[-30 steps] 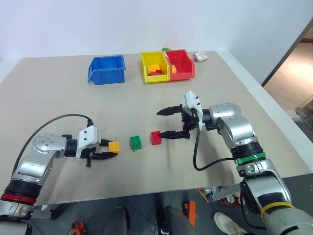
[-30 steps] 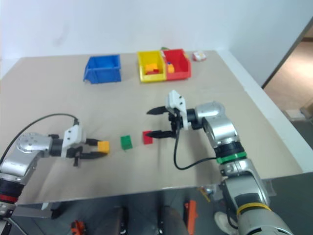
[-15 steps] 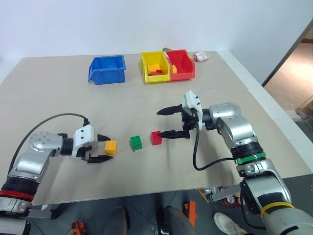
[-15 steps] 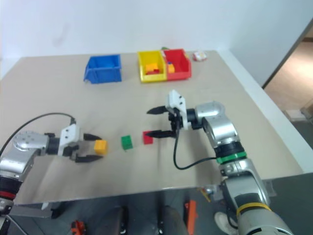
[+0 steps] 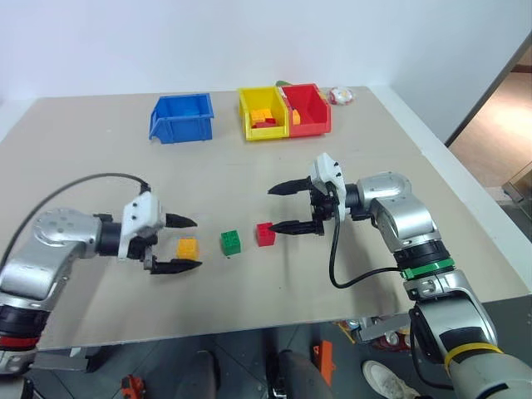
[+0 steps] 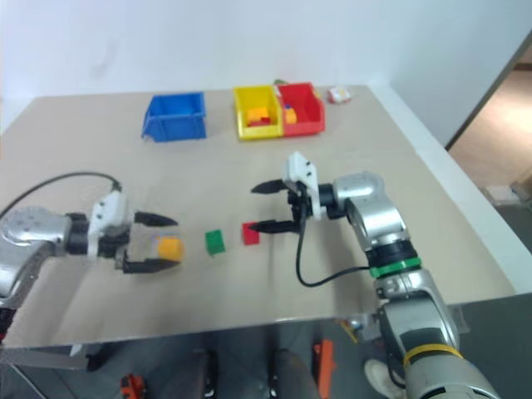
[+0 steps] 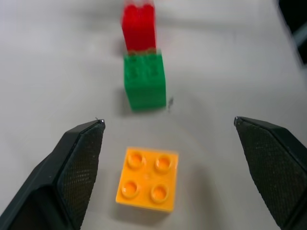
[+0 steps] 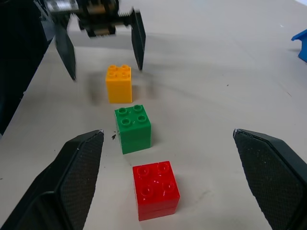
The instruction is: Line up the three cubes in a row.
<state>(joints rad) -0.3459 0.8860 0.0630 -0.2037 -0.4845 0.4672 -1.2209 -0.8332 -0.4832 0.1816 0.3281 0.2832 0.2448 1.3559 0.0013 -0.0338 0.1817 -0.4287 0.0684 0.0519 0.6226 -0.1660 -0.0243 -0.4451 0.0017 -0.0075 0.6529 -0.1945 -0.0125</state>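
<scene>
Cubes [image 5: 224, 242] sit in a row on the table [image 5: 100, 166]; both claws, left [image 5: 179, 243] and right [image 5: 287, 208], spread wide, empty. Best retreat straight up, nudging nothing at three o'clock.

1. A blue bin [image 5: 181, 117] stands at the far side of the desk [image 5: 100, 174].
2. A yellow bin [image 5: 263, 114] touches a red bin [image 5: 308, 109]; both hold bricks.
3. A small white object [image 5: 340, 96] lies beside the red bin.
</scene>
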